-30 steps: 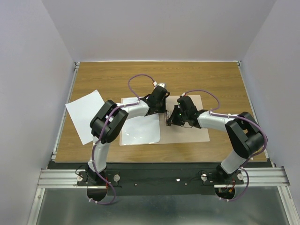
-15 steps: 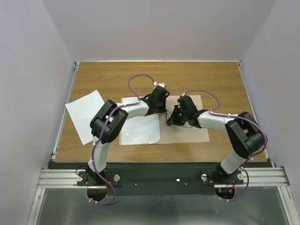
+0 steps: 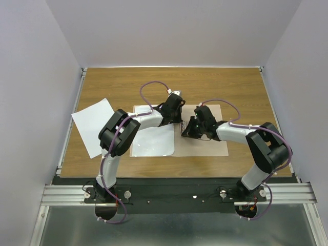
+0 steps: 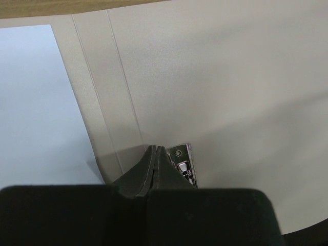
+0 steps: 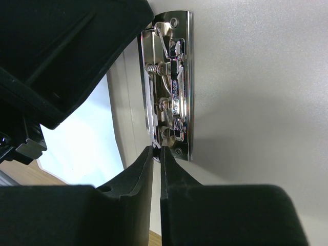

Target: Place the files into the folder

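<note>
Metal clip edge: left claw closed, right claw barely parted, gripping the clip's lever

Folder open flat — white sheet on left leaf, second sheet further left

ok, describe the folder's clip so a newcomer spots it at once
Start at the wooden table, then the tan folder open at its middle. The clip sits at its fold, between the left gripper and right gripper: the only shiny chrome piece on matte card.

Arms bent inward, left gripper closed, right gripper a slit apart
</note>
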You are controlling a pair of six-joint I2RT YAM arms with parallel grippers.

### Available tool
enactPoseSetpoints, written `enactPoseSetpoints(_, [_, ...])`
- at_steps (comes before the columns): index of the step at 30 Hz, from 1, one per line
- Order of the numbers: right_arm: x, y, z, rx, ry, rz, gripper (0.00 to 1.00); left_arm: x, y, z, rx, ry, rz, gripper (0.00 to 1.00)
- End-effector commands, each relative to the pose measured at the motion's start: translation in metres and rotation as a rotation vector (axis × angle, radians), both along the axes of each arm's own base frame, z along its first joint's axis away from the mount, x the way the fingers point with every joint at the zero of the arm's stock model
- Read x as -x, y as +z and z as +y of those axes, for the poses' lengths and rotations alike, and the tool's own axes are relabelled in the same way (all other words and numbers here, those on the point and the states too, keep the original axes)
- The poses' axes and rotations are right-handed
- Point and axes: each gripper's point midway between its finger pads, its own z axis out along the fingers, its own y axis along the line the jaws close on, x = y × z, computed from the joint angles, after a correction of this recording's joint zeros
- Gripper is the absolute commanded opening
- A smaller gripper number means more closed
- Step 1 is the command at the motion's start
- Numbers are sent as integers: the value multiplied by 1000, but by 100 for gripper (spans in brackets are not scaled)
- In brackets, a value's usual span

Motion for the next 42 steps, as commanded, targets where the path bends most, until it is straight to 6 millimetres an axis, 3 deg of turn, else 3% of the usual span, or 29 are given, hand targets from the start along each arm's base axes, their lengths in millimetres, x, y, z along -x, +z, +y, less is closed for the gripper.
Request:
enactPoseSetpoints(1, [2, -8, -2, -1, -15, 15, 13, 17, -42, 19, -82, 4, 92, 0])
enactPoseSetpoints(6, [4, -12, -4, 1, -31, 29, 11, 16, -43, 19, -87, -2, 90, 0])
enactPoseSetpoints(9, [6, -14, -8, 8, -47, 38, 1, 15, -45, 20, -94, -8, 85, 0])
enactPoseSetpoints(13, [10, -26, -19, 10, -77, 82, 1, 15, -47, 19, -103, -27, 80, 0])
enactPoseSetpoints(19, [19, -55, -55, 128, -167, 162, 1, 14, -52, 15, -109, -63, 79, 0])
enactPoseSetpoints(29, [21, -83, -94, 387, -197, 220, 1, 17, -65, 11, -114, -104, 96, 0])
enactPoseSetpoints(36, [21, -87, -118, 547, -202, 224, 1, 16, -73, 14, -137, -104, 99, 0])
enactPoseSetpoints(38, [15, -79, -128, 622, -227, 190, 1, 17, -75, 14, -140, -108, 102, 0])
enactPoseSetpoints(42, [0, -55, -127, 696, -228, 91, 1, 16, -77, 14, -142, -113, 101, 0])
